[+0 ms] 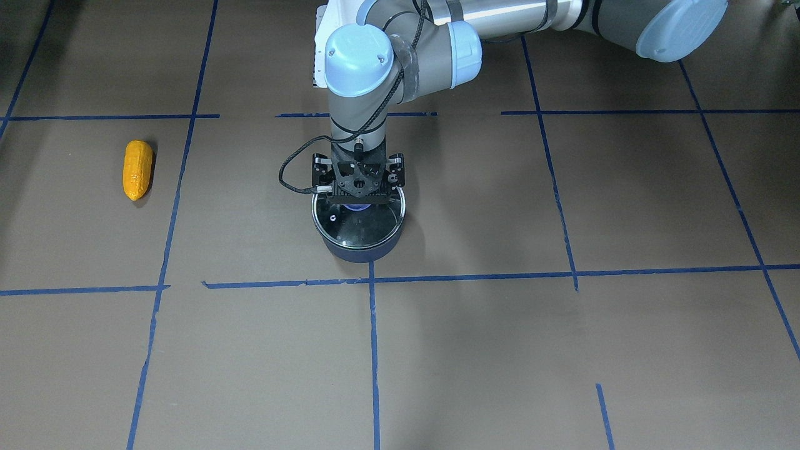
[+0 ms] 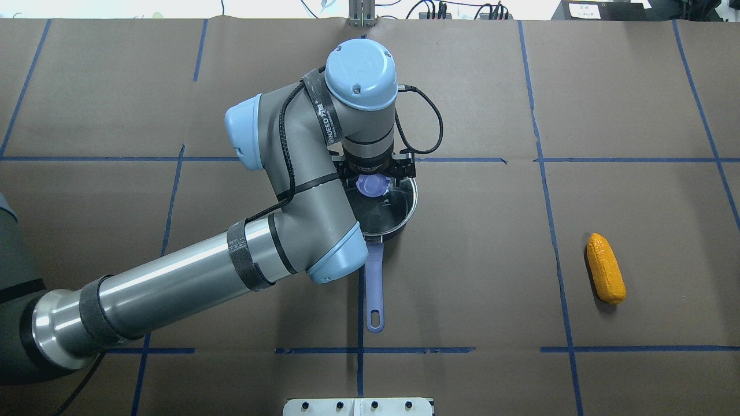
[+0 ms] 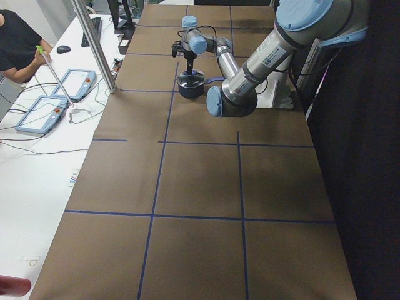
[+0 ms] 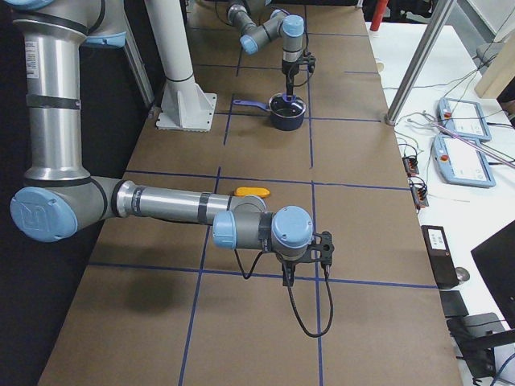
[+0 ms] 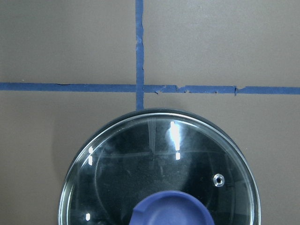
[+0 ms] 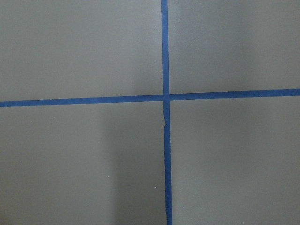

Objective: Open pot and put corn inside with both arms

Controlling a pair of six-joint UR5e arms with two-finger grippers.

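Note:
The dark navy pot (image 1: 359,251) stands mid-table with its round glass lid (image 1: 365,224) on it. Its lavender handle (image 2: 374,289) points toward my base. My left gripper (image 1: 358,199) points straight down onto the lid's blue knob (image 2: 372,185). I cannot tell whether its fingers grip the knob. The left wrist view shows the lid (image 5: 159,164) and knob (image 5: 171,211) close below. The orange-yellow corn (image 1: 137,169) (image 2: 605,267) lies alone on the table, far from the pot. My right gripper (image 4: 290,277) shows only in the exterior right view, low over the table beyond the corn (image 4: 252,191).
Brown paper with a blue tape grid (image 1: 372,350) covers the table. The right wrist view shows only a tape cross (image 6: 165,97). Teach pendants (image 4: 463,153) and cables lie on the white side table, where an operator (image 3: 15,44) sits.

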